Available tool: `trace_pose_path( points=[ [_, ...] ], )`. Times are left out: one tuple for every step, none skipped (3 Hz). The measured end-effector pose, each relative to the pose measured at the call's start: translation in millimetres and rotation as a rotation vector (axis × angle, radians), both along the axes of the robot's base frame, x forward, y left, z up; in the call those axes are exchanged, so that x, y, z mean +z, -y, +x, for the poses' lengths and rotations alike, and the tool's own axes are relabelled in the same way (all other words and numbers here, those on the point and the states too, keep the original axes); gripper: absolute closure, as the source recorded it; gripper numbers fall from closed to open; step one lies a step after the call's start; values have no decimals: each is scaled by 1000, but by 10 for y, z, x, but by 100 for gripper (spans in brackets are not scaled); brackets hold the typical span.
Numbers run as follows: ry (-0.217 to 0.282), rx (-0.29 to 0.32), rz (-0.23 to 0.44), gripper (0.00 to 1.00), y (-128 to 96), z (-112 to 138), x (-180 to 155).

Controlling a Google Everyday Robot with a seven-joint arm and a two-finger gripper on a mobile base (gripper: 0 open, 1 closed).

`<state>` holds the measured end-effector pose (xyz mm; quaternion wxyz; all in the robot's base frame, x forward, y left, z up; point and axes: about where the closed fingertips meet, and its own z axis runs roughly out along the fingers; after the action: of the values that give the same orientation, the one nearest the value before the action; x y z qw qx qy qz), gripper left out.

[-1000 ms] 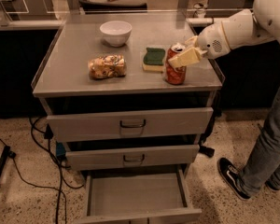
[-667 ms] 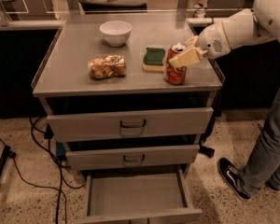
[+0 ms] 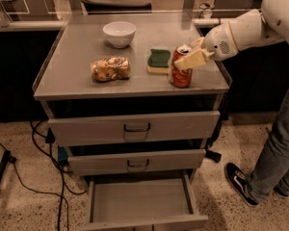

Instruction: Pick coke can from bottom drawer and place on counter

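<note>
The coke can stands upright on the counter near its right front corner, just right of a green sponge. My gripper reaches in from the right on a white arm and is opening around the can's upper part, with one pale finger across its front. The bottom drawer is pulled open below, and its grey floor is bare.
A white bowl, a green and yellow sponge and a snack bag lie on the counter. The two upper drawers are closed. A person's leg and shoe stand at the right. Cables lie on the floor at the left.
</note>
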<state>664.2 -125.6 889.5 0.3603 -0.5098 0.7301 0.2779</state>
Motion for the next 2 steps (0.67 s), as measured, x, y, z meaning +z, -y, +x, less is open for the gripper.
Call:
trace_pose_path(
  points=[
    [0,0,0,28,0,0,0],
    [0,0,0,3,-1,0,0]
  ],
)
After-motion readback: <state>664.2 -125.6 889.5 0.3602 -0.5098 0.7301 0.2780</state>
